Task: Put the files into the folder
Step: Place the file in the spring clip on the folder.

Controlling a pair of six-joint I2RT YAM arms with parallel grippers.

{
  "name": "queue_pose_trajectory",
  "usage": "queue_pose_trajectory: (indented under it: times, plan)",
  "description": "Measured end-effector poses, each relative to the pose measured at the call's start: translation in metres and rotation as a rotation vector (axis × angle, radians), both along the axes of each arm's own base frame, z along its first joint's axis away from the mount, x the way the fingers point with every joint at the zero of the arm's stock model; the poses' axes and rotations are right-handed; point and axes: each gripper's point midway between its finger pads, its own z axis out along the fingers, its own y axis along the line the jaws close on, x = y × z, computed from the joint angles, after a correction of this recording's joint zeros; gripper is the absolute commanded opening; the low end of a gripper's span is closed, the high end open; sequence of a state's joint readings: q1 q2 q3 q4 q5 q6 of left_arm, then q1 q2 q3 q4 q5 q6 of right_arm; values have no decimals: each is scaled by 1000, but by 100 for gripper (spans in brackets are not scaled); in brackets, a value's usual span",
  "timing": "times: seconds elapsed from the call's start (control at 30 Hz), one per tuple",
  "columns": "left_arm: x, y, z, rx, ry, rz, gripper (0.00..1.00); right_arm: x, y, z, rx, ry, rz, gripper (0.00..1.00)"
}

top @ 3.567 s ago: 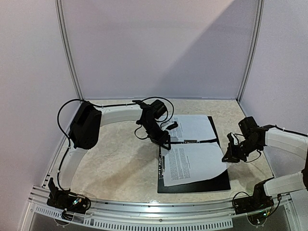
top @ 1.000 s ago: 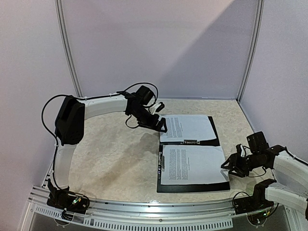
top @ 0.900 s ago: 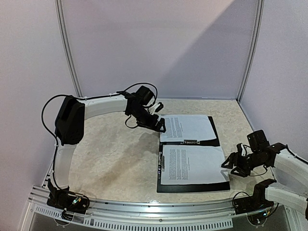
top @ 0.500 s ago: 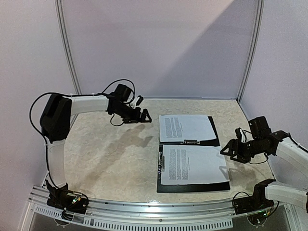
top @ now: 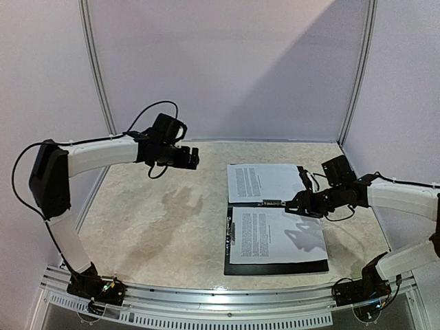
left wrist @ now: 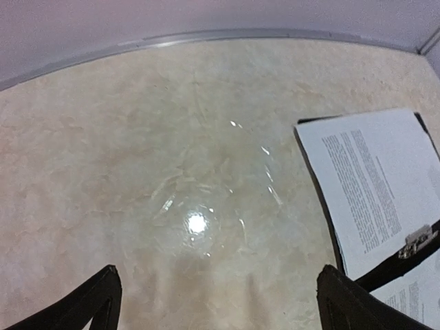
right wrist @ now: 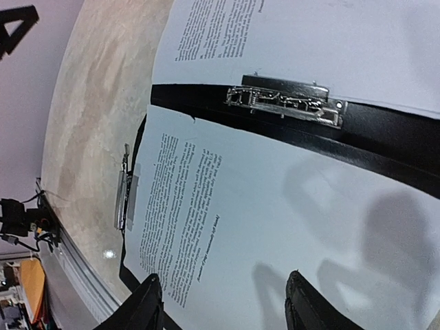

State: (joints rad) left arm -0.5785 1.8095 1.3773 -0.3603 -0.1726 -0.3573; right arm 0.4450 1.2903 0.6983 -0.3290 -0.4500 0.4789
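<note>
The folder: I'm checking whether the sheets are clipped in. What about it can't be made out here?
- Top external: the metal clip on the folder is too small to judge.
- Right wrist: whether the clip grips the files is unclear; the frame cuts off much of the folder.
- All views: the print is too small to read.

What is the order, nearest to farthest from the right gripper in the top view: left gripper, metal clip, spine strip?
1. The metal clip, just left of the right gripper, at the middle of the folder.
2. The spine strip, on the folder's left edge.
3. The left gripper, off the folder, above the table, far left.
</note>
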Motion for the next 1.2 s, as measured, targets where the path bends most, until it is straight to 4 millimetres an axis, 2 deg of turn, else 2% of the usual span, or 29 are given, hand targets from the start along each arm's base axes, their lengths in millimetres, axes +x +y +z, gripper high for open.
queue_pose_trajectory:
  times: [0.07,0.13,0.2,0.3,0.5,0.7,1.1,1.2]
  plan:
    - [5,12,16,-55,-40,26,99,10,9,-5,-33,-19,27,59]
    - [8,17,22,-133,-58,16,100,19,15,-11,-61,-35,45,59]
    - [10,19,18,-169,-51,5,99,25,21,-17,-83,-49,62,59]
    - [5,8,12,-190,-29,-36,99,28,32,-28,-110,-60,103,58]
    - [-1,-7,13,-228,-33,-92,99,10,60,-48,-152,-58,213,58]
    - [-3,-13,14,-252,-28,-120,98,-6,75,-51,-166,-69,269,57]
    - [-7,-22,2,-299,25,-164,96,-34,70,-73,-209,-31,314,55]
    - [-7,-24,2,-307,25,-169,96,-37,70,-73,-209,-38,324,55]
